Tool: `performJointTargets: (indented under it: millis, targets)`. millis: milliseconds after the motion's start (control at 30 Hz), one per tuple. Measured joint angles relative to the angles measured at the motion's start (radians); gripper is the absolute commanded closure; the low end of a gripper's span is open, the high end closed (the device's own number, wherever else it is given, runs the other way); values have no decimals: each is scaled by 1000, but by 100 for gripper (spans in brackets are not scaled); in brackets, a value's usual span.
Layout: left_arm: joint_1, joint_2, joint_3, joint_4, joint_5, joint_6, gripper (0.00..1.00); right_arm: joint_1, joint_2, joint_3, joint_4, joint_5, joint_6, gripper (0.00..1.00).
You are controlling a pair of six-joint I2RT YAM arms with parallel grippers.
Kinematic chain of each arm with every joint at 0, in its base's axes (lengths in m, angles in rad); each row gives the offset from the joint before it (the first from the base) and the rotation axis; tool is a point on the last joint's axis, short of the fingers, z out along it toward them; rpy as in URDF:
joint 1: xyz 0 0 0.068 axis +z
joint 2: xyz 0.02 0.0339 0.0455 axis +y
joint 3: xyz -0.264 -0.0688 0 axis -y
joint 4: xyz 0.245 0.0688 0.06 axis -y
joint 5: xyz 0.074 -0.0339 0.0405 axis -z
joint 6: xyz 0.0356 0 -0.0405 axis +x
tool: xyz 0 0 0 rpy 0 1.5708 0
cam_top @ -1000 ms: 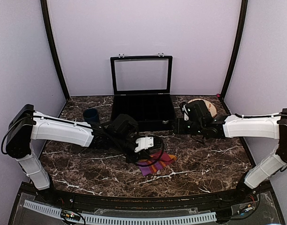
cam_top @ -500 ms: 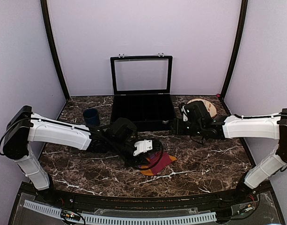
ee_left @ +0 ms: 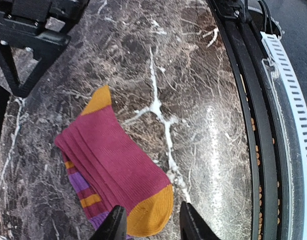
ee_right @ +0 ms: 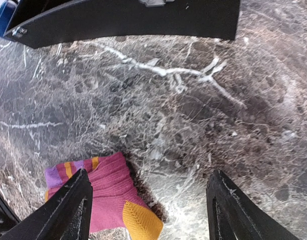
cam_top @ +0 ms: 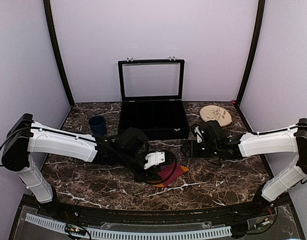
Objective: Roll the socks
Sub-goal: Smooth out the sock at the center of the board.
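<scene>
Lilac walls close round a dark marble table point(cam_top: 218, 175) seen from above. At its back stands an open black case point(cam_top: 153, 117), with a dark blue cup point(cam_top: 97, 124) to its left and a pale wooden disc point(cam_top: 216, 114) to its right. The maroon sock point(cam_top: 176, 171) lies flat at front centre, partly under the left gripper point(cam_top: 158, 167). The right gripper point(cam_top: 187, 148) hangs near it, in front of the case.

From the left wrist, the left gripper point(ee_left: 152, 222) has its jaws apart. The maroon sock point(ee_left: 113, 160) lies spread on the marble, its orange end between them, unclamped.

From the right wrist, the right gripper point(ee_right: 150, 210) stands wide apart over the marble. One end of the maroon sock point(ee_right: 105, 195) lies by one finger, and the black case point(ee_right: 123, 20) runs along the top.
</scene>
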Motion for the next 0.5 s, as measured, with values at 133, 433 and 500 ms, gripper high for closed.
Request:
performJointTargets:
  millis: [133, 433, 500]
  targets:
    - [-3, 23, 0, -16, -11, -26, 56, 9, 0, -22, 34, -26, 6, 28]
    - [-3, 100, 16, -30, -66, -65, 57, 40, 7, -43, 75, -69, 19, 29]
    - [-3, 121, 25, -34, -77, -70, 58, 46, 14, -43, 82, -76, 22, 29]
